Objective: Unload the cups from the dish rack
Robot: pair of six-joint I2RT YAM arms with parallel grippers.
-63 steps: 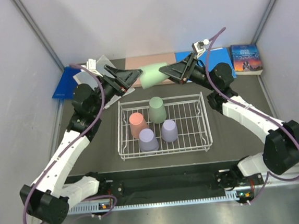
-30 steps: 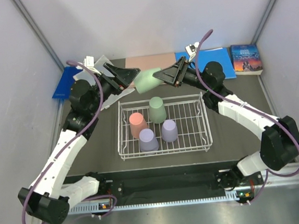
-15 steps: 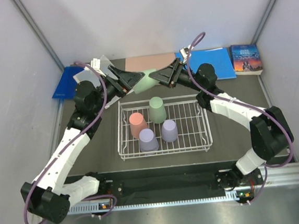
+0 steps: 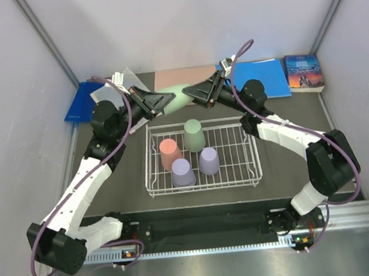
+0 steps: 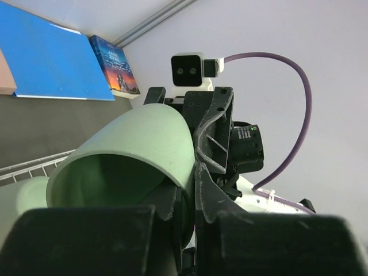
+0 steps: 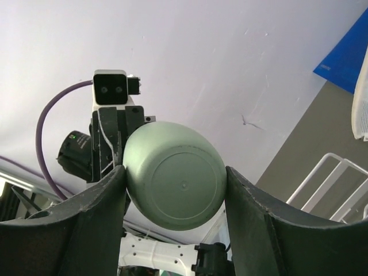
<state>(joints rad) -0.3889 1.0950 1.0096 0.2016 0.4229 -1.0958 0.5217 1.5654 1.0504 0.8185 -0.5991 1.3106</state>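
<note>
Cups [image 4: 195,136], four in dish rack [image 4: 256,159], fifth green cup [image 4: 175,95] clamped by both arms' jaws

Dish rack [image 4: 227,186]: white wire, flat on table. Four cups upside down inside: sage green cup [image 4: 194,135] far middle, pink cup [image 4: 170,154] left, lavender cup [image 4: 183,173] front, second lavender cup [image 4: 208,161] beside it. Raised green cup [image 4: 175,95]: airborne, on its side, beyond the rack's far edge.

No writing can be read. The book [image 4: 303,72], lying well to the right of the right gripper [image 4: 192,93], carries lettering on its cover, too small to make out. A small label [image 5: 244,133] on the housing behind that gripper's fingers is equally illegible.
</note>
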